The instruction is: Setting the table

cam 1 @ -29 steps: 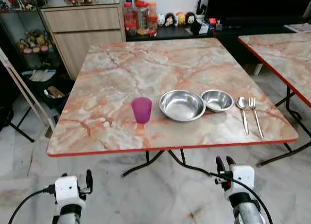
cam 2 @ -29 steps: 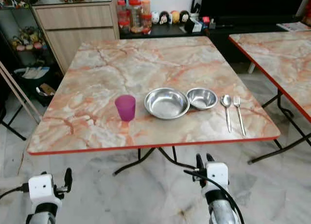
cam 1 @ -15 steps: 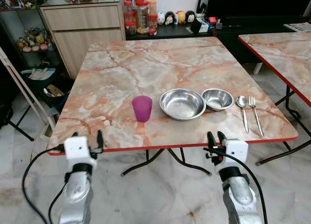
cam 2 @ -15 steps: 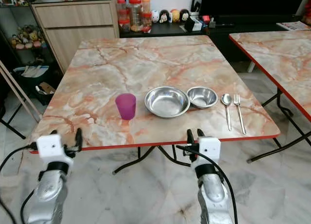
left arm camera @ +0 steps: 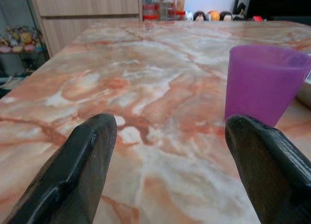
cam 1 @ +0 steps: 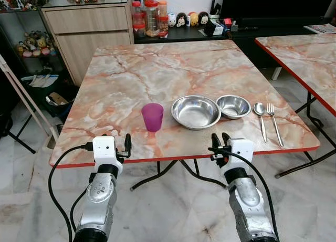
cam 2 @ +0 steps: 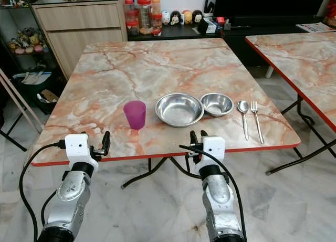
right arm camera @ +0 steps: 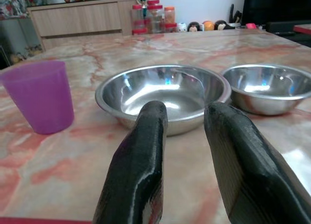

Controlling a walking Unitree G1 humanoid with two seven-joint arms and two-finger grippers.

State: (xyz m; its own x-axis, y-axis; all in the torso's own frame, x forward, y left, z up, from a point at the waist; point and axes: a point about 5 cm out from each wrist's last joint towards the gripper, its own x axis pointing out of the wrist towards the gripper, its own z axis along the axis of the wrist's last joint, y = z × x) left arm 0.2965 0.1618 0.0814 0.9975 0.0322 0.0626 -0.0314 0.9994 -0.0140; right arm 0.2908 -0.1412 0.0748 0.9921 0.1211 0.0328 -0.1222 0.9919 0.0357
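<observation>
My left gripper (cam 1: 122,145) hangs at the near red edge of the marble table (cam 1: 157,69), left of the purple cup (cam 1: 153,116), its fingers spread wide with nothing between them. The cup stands upright just left of the large steel bowl (cam 1: 196,112). Right of that bowl, touching or nearly touching it, sits the small steel bowl (cam 1: 234,106), then the spoon (cam 1: 261,118) and the fork (cam 1: 275,124) lying side by side. My right gripper (cam 1: 219,143) sits at the table edge directly before the large bowl, fingers a narrow gap apart, holding nothing
</observation>
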